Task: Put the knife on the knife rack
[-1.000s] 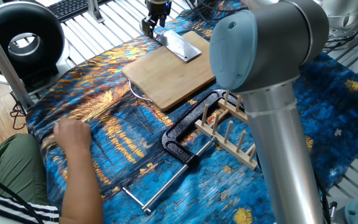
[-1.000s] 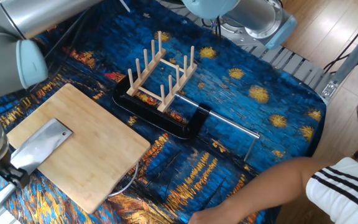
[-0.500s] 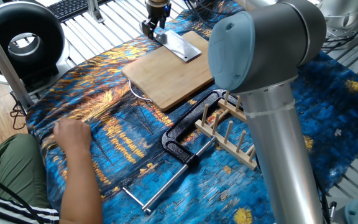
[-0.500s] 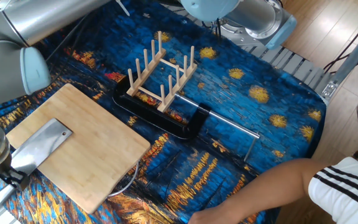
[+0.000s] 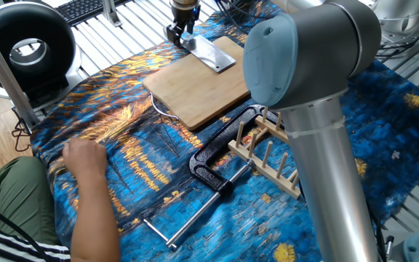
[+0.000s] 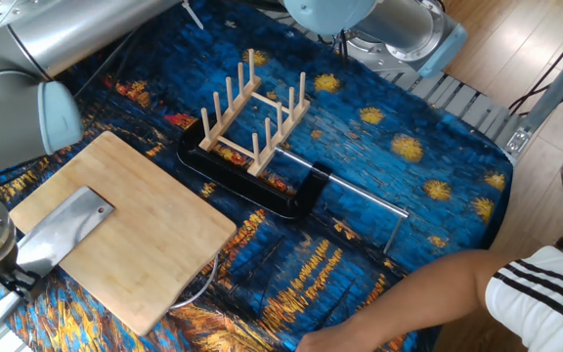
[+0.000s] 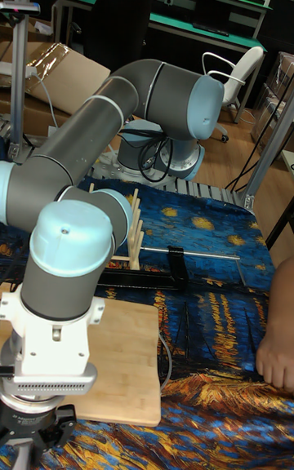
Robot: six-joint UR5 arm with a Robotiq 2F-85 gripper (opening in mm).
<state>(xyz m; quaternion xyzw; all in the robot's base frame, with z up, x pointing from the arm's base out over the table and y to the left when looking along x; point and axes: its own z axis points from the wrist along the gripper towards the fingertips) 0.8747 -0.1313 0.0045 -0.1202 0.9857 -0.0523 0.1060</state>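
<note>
A starry blue cloth (image 5: 122,138) covers the table. On it lies a bamboo cutting board (image 6: 135,244), then a black clamp (image 5: 213,156) (a thin bar sticks out of it), with the knife rack (image 6: 252,117) just beside it. The knife (image 6: 62,230) lies flat on the board's corner, well apart from the rack. The gripper (image 5: 178,30) sits at its handle end; it is not clenched.

Two fixed views looking down from adjacent sides, sharing the board (image 5: 198,84) and rack (image 6: 252,117); tall view facing along arm.
</note>
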